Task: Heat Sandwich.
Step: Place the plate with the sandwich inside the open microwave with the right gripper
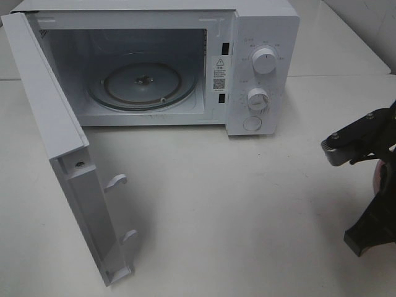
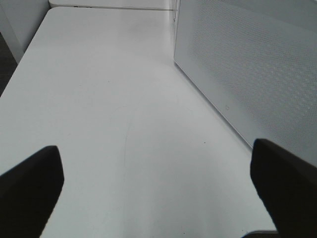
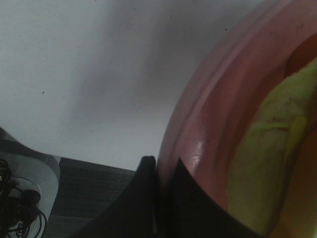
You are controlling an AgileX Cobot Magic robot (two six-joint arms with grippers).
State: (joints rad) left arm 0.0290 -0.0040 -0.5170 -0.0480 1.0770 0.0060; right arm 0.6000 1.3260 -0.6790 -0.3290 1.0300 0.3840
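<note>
Left gripper [image 2: 156, 163]: fingers spread wide, nothing in it, hovering low over the counter [image 2: 109, 99] just beside the outer face of the microwave door [image 2: 247, 74]. The door stands swung open to the left. The glass turntable [image 1: 142, 83] sits bare inside the microwave [image 1: 266, 31].

Right gripper [image 3: 157, 171]: clenched on the rim of the pink plate [image 3: 208, 119], at the far right edge of the high view, well apart from the microwave. The sandwich [image 3: 270, 148] lies on that plate. We only see a strip of pale yellow-green filling and orange-brown parts on either side of it in the right wrist view; the rest is out of frame.

Handling, our read:
- The sandwich is soft and light and squashes easily, and the slices can shear over the filling.
- We don't pinch the bread. The plate is the handle.
- The plate looks stiff and glossy, so likely slick at the rim.
- A one-sided rim pinch makes it a cantilever, so the load wants to tip the far side down.
- We'd hold it level and move slowly with no sudden stops, or the sandwich slides.
- We can't judge clearance at the cavity mouth from here.
</note>
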